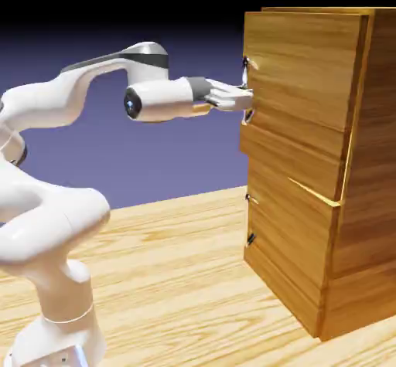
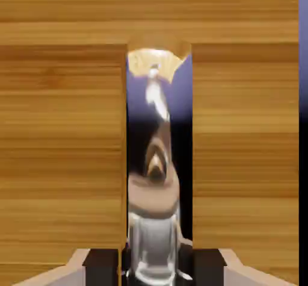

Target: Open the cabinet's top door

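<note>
A white robot arm (image 1: 54, 211) arches over a pale wood table (image 1: 155, 257), its gripper (image 1: 249, 99) level and clamped on the upper handle (image 2: 155, 152) of the top door (image 1: 302, 87), high on the cabinet (image 1: 371, 164) at the exterior view's right.

The arm (image 1: 66, 103) rises behind the gripper (image 2: 155, 268), bending at a raised elbow; the wrist (image 1: 158, 99) lies directly behind the gripper, roughly level with it; its two fingertips (image 2: 207, 267) are closed together on the handle.
</note>
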